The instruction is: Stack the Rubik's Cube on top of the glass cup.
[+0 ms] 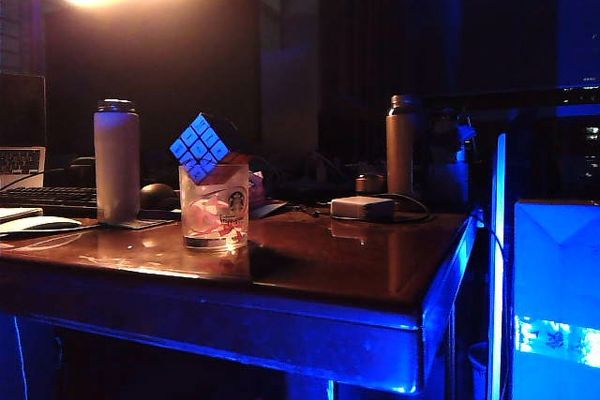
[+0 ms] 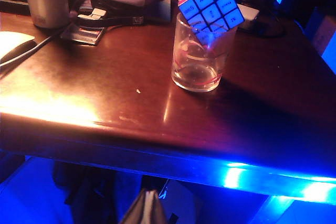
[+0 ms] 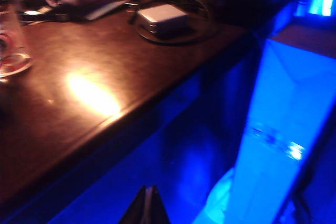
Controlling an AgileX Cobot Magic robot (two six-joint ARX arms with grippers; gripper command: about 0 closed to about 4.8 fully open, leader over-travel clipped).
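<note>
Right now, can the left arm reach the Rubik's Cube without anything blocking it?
Probably yes. The left end effector hangs shut a little above the table's height, and the bare tabletop lies between it and the Rubik's Cube, which sits tilted in the glass cup.

The table [image 1: 309,259] has a glossy, polished wood-like top in reddish brown, smooth enough to throw back bright patches of lamp light. The glass cup [image 1: 215,206] is clear, shiny glass with pink-red print on its wall. The Rubik's Cube [image 1: 200,147] looks like smooth plastic, its coloured tiles faintly glossy between black lines (each tile catches the blue light). The tall white bottle [image 1: 116,162] has a matt body under a shiny metal-looking cap. The tall metallic bottle [image 1: 401,145] has a dull, brushed sheen. The flat grey box [image 1: 363,207] looks matt and smooth.
</note>
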